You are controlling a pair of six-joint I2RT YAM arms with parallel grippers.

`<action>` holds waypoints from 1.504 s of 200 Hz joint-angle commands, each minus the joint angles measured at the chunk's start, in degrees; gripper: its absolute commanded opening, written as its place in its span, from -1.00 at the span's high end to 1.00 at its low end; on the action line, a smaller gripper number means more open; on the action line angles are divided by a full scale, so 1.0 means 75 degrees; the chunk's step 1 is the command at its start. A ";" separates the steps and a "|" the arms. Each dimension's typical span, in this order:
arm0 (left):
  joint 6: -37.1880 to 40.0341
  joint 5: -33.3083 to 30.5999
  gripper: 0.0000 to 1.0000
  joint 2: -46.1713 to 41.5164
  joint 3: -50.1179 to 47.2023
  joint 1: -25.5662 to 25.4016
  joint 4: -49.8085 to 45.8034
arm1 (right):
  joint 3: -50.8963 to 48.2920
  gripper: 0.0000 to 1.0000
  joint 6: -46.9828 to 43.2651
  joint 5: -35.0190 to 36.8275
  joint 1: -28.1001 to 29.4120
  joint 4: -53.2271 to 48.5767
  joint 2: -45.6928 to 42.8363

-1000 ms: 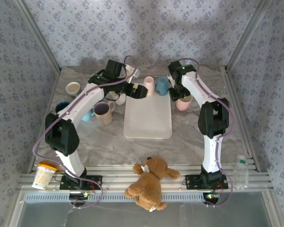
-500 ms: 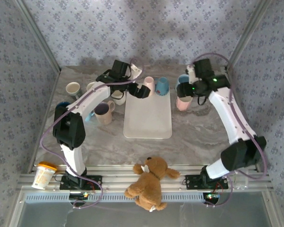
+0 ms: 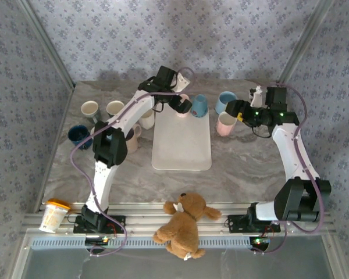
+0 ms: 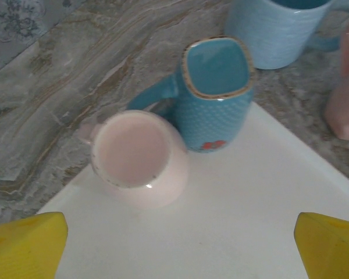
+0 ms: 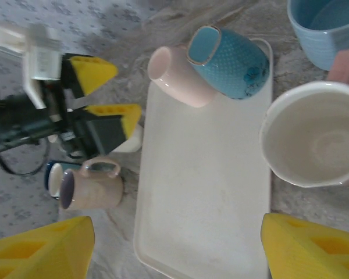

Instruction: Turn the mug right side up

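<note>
Desk [image 3: 232, 168] carrying a white tray [image 3: 181, 145]. Left tool [image 4: 180, 247], fingers wide apart and empty, hangs over the tray's far end; right tool [image 5: 177, 250], likewise parted, grips nothing. Pink mug [image 4: 141, 160] stands on that far end, just beside a blue mug [image 4: 215, 93].

L arm [image 3: 128, 113] and R arm [image 3: 291, 145]: white links w/ black joints. Lilac cables [image 3: 74, 152] run along each. Fingertips [image 4: 26, 244] yellow.
</note>
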 commanded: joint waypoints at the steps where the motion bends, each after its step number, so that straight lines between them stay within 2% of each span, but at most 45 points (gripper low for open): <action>1: 0.0195 -0.0350 -0.99 0.0560 0.0905 -0.0023 -0.0787 | -0.0140 -0.55 0.0879 -0.0808 -0.0107 0.1168 -0.0315; 46: 0.0190 -0.0085 -0.93 0.1472 0.1987 -0.0023 -0.0954 | -0.0745 -0.56 0.1256 -0.0897 -0.0188 0.1497 -0.0380; 88: 0.0025 -0.0104 -0.89 0.1904 0.2286 -0.0023 -0.0635 | -0.1133 -0.56 0.1816 -0.0879 -0.0267 0.1996 -0.0493; 151: -0.0020 -0.0050 -0.82 0.2384 0.2635 -0.0020 -0.0387 | -0.1378 -0.56 0.1948 -0.0863 -0.0316 0.2110 -0.0564; 179: -0.0038 0.0143 -0.79 0.2534 0.2743 -0.0016 -0.0393 | -0.1368 -0.56 0.1920 -0.0366 -0.0302 0.1757 -0.0662; 208: -0.0035 0.0278 -0.69 0.2605 0.2743 -0.0013 -0.0401 | -0.1413 -0.56 0.1975 -0.0044 -0.0294 0.1623 -0.0761; 256: -0.0054 0.0417 -0.44 0.2577 0.2740 -0.0017 -0.0400 | -0.1523 -0.56 0.2097 -0.0110 -0.0226 0.1780 -0.0741; 301: -0.0051 0.0315 -0.30 0.2283 0.2712 -0.0015 -0.0625 | -0.1511 -0.56 0.2033 -0.0135 -0.0223 0.1770 -0.0752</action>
